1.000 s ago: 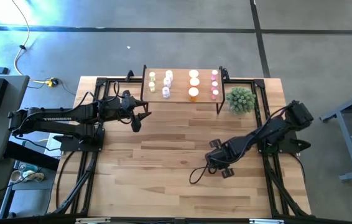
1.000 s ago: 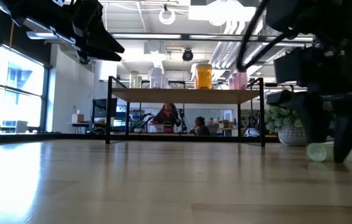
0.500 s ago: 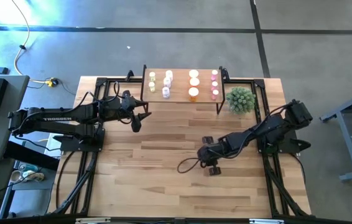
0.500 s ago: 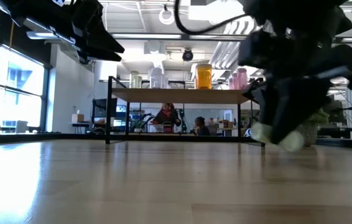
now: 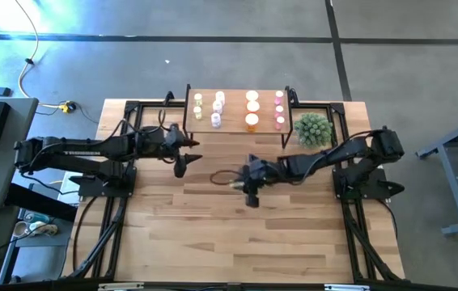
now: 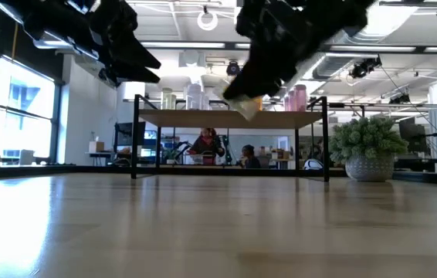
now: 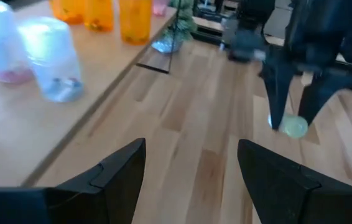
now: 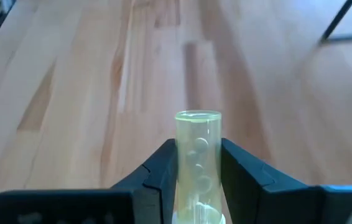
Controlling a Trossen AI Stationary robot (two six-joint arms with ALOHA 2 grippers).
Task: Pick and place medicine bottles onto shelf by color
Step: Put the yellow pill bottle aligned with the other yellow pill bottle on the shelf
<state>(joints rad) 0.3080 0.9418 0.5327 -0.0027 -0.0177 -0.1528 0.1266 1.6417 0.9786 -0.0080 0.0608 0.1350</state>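
The right tool point(image 5: 245, 185) hangs above the middle of the counter point(image 5: 213, 234), in front of the shelf point(image 5: 233, 121) and clear of it. Its 2 fingers point(image 8: 157, 177) are closed tight on a yellow-green bottle point(image 8: 198, 165), which is pinched between them by its sides, with its flat end pointing away from the wrist. In the low view the bottle point(image 6: 242, 106) shows well off the counter, about level with the shelf top.

The left tool point(image 5: 182, 158) hovers near the shelf's front left corner, its fingers point(image 7: 117, 171) spread wide with nothing between them.

On the shelf the other bottles stand in short columns: yellow-green ones point(image 5: 198, 104) at the left, clear ones point(image 5: 218, 107) next, orange ones point(image 5: 252, 110), then pink ones point(image 5: 279, 108) at the right. A green spiky plant point(image 5: 312, 129) sits on the counter just beside the shelf's right end.
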